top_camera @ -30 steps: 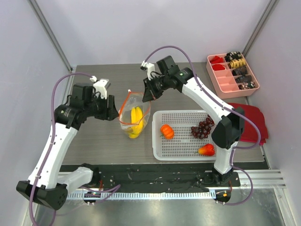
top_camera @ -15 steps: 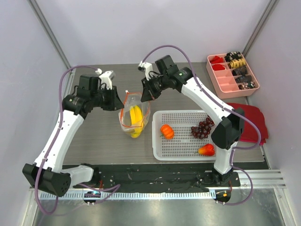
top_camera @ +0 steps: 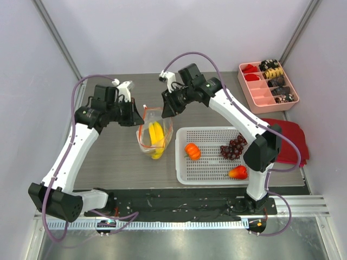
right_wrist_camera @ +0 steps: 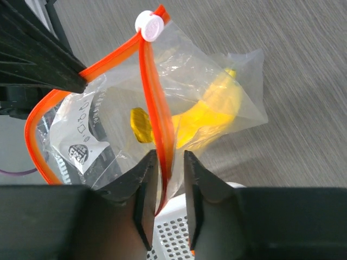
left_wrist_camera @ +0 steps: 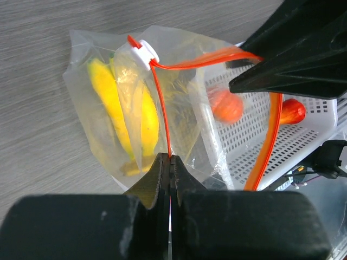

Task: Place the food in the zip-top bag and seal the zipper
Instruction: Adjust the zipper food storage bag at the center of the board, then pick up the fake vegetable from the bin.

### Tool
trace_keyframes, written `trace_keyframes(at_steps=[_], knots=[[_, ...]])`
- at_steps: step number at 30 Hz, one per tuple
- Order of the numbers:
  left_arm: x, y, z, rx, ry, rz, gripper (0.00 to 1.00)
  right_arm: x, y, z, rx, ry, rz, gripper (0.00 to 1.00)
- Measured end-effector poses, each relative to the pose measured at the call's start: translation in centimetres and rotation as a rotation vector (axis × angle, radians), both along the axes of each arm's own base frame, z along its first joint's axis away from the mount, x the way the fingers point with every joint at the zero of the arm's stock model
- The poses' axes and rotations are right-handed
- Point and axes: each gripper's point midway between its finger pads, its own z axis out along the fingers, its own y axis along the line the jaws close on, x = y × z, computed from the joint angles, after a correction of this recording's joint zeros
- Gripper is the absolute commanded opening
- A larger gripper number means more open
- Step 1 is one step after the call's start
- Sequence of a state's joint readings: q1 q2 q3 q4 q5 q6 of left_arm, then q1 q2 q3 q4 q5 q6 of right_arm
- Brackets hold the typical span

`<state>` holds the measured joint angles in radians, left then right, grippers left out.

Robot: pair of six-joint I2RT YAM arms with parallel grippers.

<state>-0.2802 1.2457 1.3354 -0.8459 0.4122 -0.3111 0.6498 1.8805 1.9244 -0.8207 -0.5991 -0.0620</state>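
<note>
1. The zip-top bag (top_camera: 154, 140) stands mouth-up at mid-counter (top_camera: 108, 157), just left of the white basket (top_camera: 209, 165) and between the two hands.
2. The bag holds the yellow banana bunch (left_wrist_camera: 116, 108).
3. The basket holds the orange pumpkin (top_camera: 192, 151) at its left, the grape cluster (top_camera: 233, 148) at its far right and the red-orange fruit (top_camera: 237, 173) at its near right.
4. The pink compartment tray (top_camera: 261, 98), at the far right corner, holds small rolled dark, red and yellow socks.
5. The zipper (left_wrist_camera: 162, 108) is unsealed. Its two orange-red strips spread apart and meet at the white slider (right_wrist_camera: 149, 25) at the far end.
6. The left hand (left_wrist_camera: 170, 162) has its fingers pressed together, pinching the left strip.
7. The right hand (right_wrist_camera: 169, 162) has its fingers parted around the right strip, not pinching it.
</note>
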Motion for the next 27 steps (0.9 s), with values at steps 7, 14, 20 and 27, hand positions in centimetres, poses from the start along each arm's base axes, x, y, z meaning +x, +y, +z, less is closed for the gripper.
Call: trace_keyframes(at_steps=[7, 14, 20, 27], knots=[[-0.1, 0.1, 0.6, -0.001, -0.015, 0.007, 0.0, -0.1, -3.5, -1.2, -0.054, -0.015, -0.077, 0.9], [-0.2, 0.2, 0.8, -0.002, -0.02, 0.01, 0.0, -2.4, -12.8, -0.7, -0.069, -0.092, -0.232, 0.96], [-0.3, 0.2, 0.8, -0.007, -0.013, 0.015, 0.0, -7.7, -14.8, -5.4, -0.105, -0.084, -0.212, 0.96], [-0.2, 0.2, 0.7, -0.007, -0.012, 0.021, 0.0, -8.1, -14.5, -12.4, -0.243, -0.018, -0.232, 0.96]])
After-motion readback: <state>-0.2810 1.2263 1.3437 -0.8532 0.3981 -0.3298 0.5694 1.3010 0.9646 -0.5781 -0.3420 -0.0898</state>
